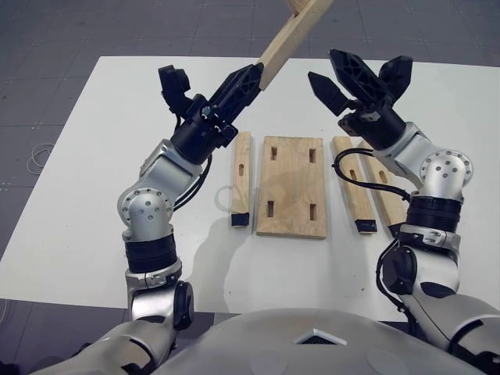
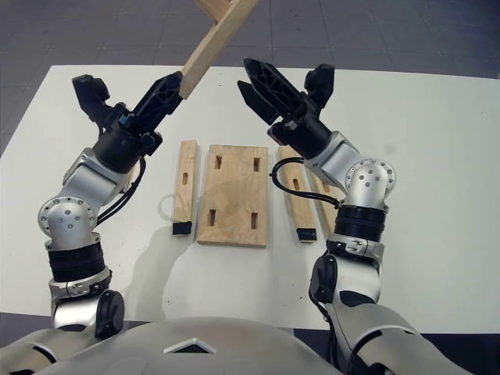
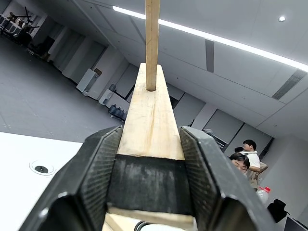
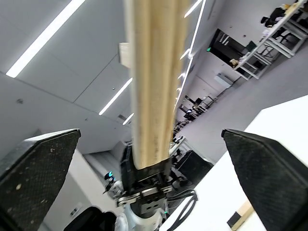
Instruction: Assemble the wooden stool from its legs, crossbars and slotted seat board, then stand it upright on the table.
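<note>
My left gripper is shut on the black-tipped end of a wooden leg, held raised and slanting up and away over the table; a crossbar sticks out of its slot. My right gripper stands open beside that leg, a little to its right, holding nothing. The slotted seat board lies flat mid-table. One leg lies left of the board. Two more legs lie right of it, partly under my right arm.
The white table has bare room on its left side and along the near edge. Beyond the far edge is grey floor.
</note>
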Controlling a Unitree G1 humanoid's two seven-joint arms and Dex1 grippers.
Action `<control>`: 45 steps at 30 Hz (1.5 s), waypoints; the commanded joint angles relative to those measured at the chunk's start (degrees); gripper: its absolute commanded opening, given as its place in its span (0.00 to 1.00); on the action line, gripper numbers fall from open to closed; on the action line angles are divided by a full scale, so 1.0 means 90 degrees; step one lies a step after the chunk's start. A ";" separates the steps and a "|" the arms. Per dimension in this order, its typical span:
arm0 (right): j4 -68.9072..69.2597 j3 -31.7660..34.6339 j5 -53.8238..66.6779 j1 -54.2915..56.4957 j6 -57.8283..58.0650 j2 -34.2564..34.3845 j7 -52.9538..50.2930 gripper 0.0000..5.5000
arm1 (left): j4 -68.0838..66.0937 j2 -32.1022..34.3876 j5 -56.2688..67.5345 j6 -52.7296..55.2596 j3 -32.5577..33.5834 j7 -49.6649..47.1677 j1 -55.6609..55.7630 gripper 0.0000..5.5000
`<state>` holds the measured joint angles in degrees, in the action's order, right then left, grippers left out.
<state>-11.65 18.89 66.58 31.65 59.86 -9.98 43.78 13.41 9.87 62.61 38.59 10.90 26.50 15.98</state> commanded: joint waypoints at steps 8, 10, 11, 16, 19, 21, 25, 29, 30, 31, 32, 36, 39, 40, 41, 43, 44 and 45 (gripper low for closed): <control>-0.0334 -0.0344 -0.0388 0.0192 -0.0476 0.0090 0.0537 1.00 | 0.0389 -0.0273 0.0635 0.0408 -0.0206 -0.0137 -0.0139 0.36; -0.0377 -0.0340 -0.0375 0.0257 -0.0467 0.0118 0.0539 1.00 | 0.0411 -0.0225 0.0557 0.0422 -0.0245 -0.0121 -0.0173 0.36; -0.0397 -0.0332 -0.0352 0.0279 -0.0437 0.0135 0.0539 1.00 | 0.0405 -0.0196 0.0478 0.0427 -0.0281 -0.0106 -0.0202 0.36; -0.0429 -0.0317 -0.0294 0.0408 -0.0371 0.0177 0.0574 1.00 | 0.0374 -0.0104 0.0196 0.0397 -0.0438 -0.0018 -0.0375 0.36; -0.0596 -0.0244 -0.0312 0.0601 -0.0455 0.0196 0.0600 1.00 | 0.0408 -0.0092 0.0135 0.0378 -0.0479 0.0028 -0.0515 0.36; -0.0693 -0.0214 -0.0326 0.0685 -0.0503 0.0218 0.0641 1.00 | 0.0424 -0.0124 0.0183 0.0388 -0.0467 0.0026 -0.0528 0.36; -0.0733 -0.0217 -0.0320 0.0684 -0.0509 0.0289 0.0772 1.00 | 0.0393 -0.0289 0.0399 0.0364 -0.0348 -0.0116 -0.0427 0.36; -0.0597 -0.0313 -0.0330 0.0554 -0.0425 0.0345 0.0842 1.00 | 0.0416 -0.0429 0.0746 0.0422 -0.0263 -0.0287 -0.0364 0.36; -0.0582 -0.0313 -0.0331 0.0551 -0.0421 0.0353 0.0836 1.00 | 0.0434 -0.0426 0.0794 0.0452 -0.0281 -0.0297 -0.0375 0.36; -0.0582 -0.0297 -0.0324 0.0568 -0.0429 0.0368 0.0821 1.00 | 0.0474 -0.0402 0.0819 0.0489 -0.0328 -0.0274 -0.0433 0.36; -0.0608 -0.0277 -0.0319 0.0597 -0.0447 0.0379 0.0814 1.00 | 0.0512 -0.0370 0.0811 0.0513 -0.0380 -0.0240 -0.0497 0.36; -0.0640 -0.0209 -0.0287 0.0621 -0.0500 0.0443 0.0794 1.00 | 0.0595 -0.0303 0.0806 0.0552 -0.0445 -0.0182 -0.0713 0.36; -0.0536 -0.0231 -0.0266 0.0573 -0.0448 0.0480 0.0800 1.00 | 0.0564 -0.0258 0.0766 0.0501 -0.0422 -0.0134 -0.0773 0.36; -0.0511 -0.0254 -0.0283 0.0552 -0.0434 0.0481 0.0809 0.95 | 0.0544 -0.0255 0.0759 0.0473 -0.0409 -0.0132 -0.0759 0.36; -0.0499 -0.0271 -0.0296 0.0537 -0.0415 0.0477 0.0818 0.92 | 0.0530 -0.0256 0.0758 0.0454 -0.0401 -0.0139 -0.0742 0.36; -0.0481 -0.0293 -0.0320 0.0495 -0.0385 0.0461 0.0831 0.86 | 0.0488 -0.0255 0.0752 0.0433 -0.0395 -0.0130 -0.0700 0.36; -0.0481 -0.0311 -0.0339 0.0479 -0.0363 0.0440 0.0845 0.85 | 0.0473 -0.0261 0.0749 0.0422 -0.0394 -0.0135 -0.0673 0.36; -0.0470 -0.0329 -0.0352 0.0463 -0.0343 0.0424 0.0858 0.80 | 0.0462 -0.0264 0.0742 0.0413 -0.0396 -0.0135 -0.0651 0.36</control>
<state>-16.63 16.58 63.39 36.25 56.02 -5.57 51.33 17.94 7.27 69.38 42.74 7.09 24.95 8.93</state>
